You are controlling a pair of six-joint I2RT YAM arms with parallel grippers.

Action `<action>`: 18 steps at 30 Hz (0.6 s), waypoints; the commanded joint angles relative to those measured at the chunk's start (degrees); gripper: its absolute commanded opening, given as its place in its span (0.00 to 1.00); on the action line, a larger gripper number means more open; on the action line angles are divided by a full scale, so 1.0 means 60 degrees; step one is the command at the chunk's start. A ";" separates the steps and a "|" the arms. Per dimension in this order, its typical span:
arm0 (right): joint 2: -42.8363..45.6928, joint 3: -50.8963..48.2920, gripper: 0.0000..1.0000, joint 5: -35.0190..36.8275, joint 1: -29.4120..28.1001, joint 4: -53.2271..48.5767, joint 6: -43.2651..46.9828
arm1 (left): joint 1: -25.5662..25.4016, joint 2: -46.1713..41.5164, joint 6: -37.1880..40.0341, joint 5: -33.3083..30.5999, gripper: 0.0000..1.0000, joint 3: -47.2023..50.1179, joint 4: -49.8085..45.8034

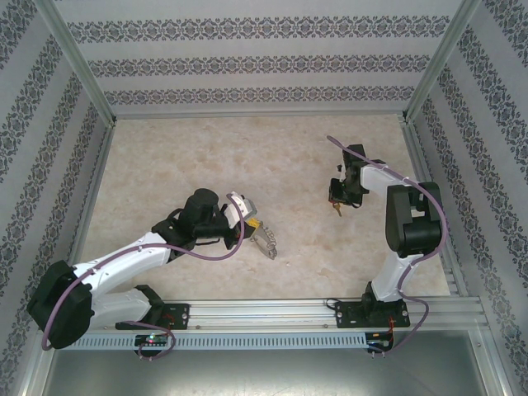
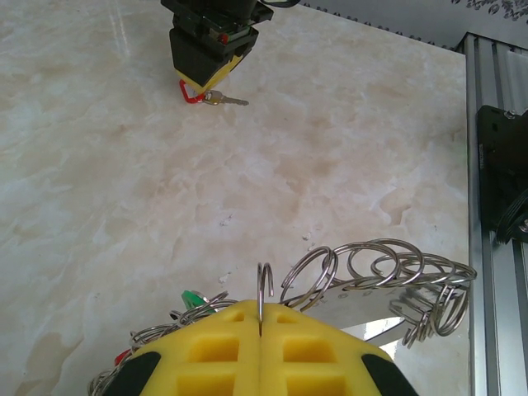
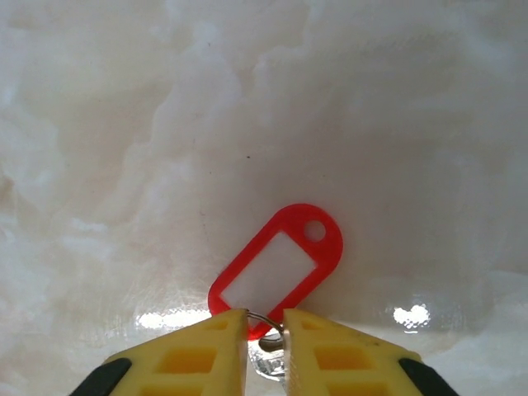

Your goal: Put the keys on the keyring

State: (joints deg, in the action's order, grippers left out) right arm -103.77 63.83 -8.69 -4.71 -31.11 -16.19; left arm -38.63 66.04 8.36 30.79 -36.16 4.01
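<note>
A: Left side first. What is the left hand doing?
B: Left hand (image 2: pixel 261 318) is clenched, fingers pressed together on one thin wire loop of the keyring (image 2: pixel 375 289). The loop stands upright out of the grip. The rest of the keyring fans out just past the tips, held up over the worktop (image 1: pixel 181 157).

A: Anything on the keyring?
B: A fringe of small silver rings all round. The green key (image 2: pixel 192 298) has its head poking out among the rings at the keyring's left side. Can't tell if it's threaded on or only lying there.

A: And to the right of the keyring?
B: Right hand (image 3: pixel 264 318) is well apart from the keyring, to its right and farther back. It's closing on the small ring of the red key (image 3: pixel 276 268). The red head looks flat against the worktop just ahead of the tips.

A: Progress?
B: Early to middle, by my read. The red key is not gripped yet and not on the keyring. It needs carrying over and threading. Green key unclear.

A: Containers?
B: Nothing to log. The keyring is the one holder, carrying its small rings.
</note>
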 commanded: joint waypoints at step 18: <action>0.0551 -0.0136 0.03 -0.0158 -0.0547 -0.0324 -0.0090 | 0.0008 -0.0398 0.0130 -0.0029 0.00 -0.0316 0.0051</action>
State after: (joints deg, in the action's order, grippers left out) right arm -101.51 63.68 -8.67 -7.35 -31.53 -16.16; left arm -38.63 65.49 8.36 30.76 -36.16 3.79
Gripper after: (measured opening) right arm 0.062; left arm 0.043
